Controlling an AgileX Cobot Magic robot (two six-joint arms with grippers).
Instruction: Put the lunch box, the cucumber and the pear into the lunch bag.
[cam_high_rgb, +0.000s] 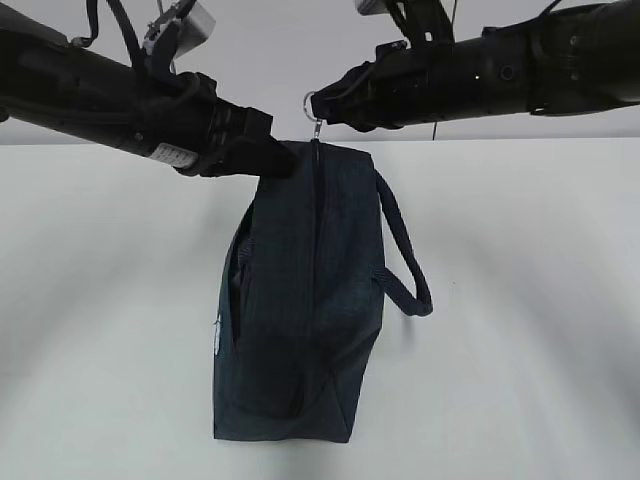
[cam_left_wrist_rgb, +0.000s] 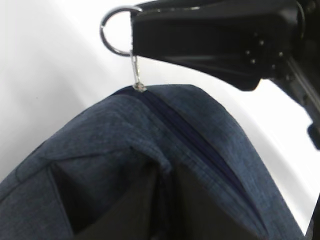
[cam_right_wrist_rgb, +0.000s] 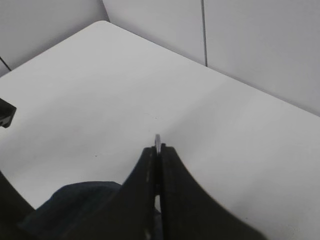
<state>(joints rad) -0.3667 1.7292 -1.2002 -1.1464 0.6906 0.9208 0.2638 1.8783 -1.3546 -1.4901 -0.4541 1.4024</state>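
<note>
Gripping the lunch bag (cam_high_rgb: 300, 300) near the table's (cam_high_rgb: 520, 300) middle, our left gripper (cam_high_rgb: 268, 155) is clamped on its top fabric while our right gripper (cam_high_rgb: 322, 103) pinches the ring pull (cam_high_rgb: 310, 100), probably bracing the bag so the zipper (cam_high_rgb: 318, 250) can run.

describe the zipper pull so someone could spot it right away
Start at the dark navy lunch bag on the white table. At the middle of its top edge, the right gripper pinches a small silver ring pull, the only shiny metal against dark fabric.
</note>
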